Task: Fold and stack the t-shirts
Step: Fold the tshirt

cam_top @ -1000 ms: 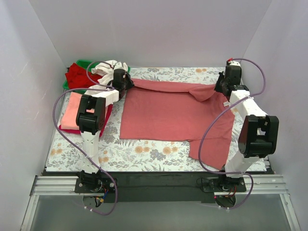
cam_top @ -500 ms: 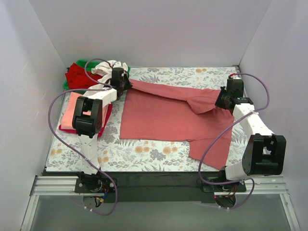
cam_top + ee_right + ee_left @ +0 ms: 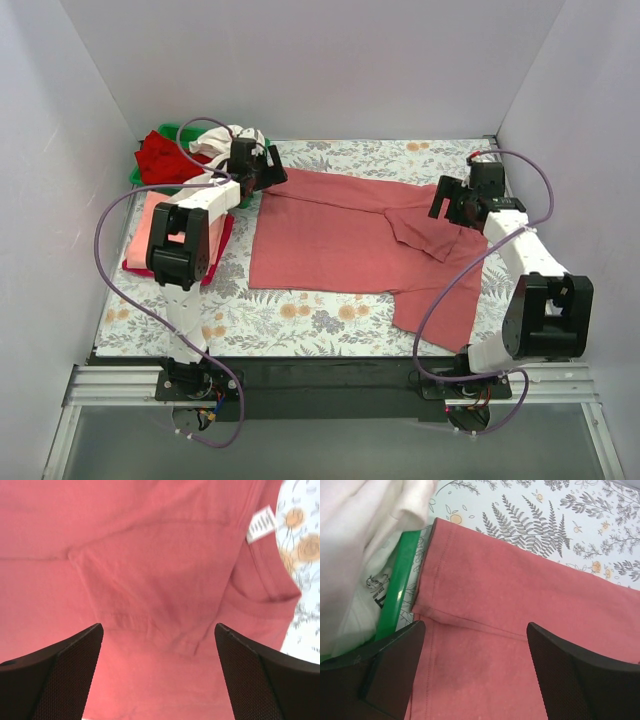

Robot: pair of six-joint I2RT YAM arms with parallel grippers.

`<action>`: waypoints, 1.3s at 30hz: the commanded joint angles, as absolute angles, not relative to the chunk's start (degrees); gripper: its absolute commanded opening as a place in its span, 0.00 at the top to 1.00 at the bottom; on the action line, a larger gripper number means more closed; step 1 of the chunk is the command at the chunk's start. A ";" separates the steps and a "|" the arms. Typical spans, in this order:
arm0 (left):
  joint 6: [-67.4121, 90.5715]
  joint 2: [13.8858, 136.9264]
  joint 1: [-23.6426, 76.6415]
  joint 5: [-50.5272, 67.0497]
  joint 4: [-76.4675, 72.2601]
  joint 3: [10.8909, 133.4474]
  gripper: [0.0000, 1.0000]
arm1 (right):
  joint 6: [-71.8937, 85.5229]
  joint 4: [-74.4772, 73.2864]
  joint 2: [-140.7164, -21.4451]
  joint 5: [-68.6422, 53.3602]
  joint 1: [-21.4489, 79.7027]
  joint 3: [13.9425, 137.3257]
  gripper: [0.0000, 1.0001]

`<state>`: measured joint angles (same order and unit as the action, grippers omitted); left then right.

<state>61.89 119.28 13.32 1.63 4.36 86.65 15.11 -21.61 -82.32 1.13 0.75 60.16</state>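
A dusty-rose t-shirt (image 3: 340, 240) lies spread on the floral table, its far edge folded toward the middle and a sleeve (image 3: 420, 228) lying over the body. My left gripper (image 3: 268, 168) hovers open over its far left corner (image 3: 485, 595), beside the bin, with nothing between its fingers (image 3: 560, 680). My right gripper (image 3: 446, 200) stands open above the collar end, over the folded sleeve (image 3: 150, 595); the white neck label (image 3: 261, 524) shows at the upper right. A salmon-pink t-shirt (image 3: 150, 225) lies folded on a red one (image 3: 222, 242) at the left.
A green plastic bin (image 3: 176, 130) at the far left corner holds a red t-shirt (image 3: 160, 158) and a cream-white one (image 3: 225, 138); its rim (image 3: 400, 575) runs right beside my left fingers. White walls close in the back and both sides.
Both grippers have opened and let go of the dusty-rose shirt's far edge, which now lies flat. The right gripper came toward the near side; the left one barely shifted.
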 commanded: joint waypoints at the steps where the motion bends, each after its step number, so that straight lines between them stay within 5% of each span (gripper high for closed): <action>1: 61.26 116.45 14.15 5.71 5.27 90.34 0.17 | 14.41 -20.65 -86.91 1.50 0.53 66.61 0.02; 19: 63.54 132.80 15.64 8.70 7.38 99.05 0.15 | 11.34 -20.92 -121.97 -4.83 -5.71 91.12 0.02; 39: 69.26 139.65 15.64 12.83 7.73 105.63 0.14 | 7.47 -22.76 -144.31 -8.96 -10.99 118.90 0.02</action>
<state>68.03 137.23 15.59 11.60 3.81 104.57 8.64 -20.58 -139.26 -7.97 -9.98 116.01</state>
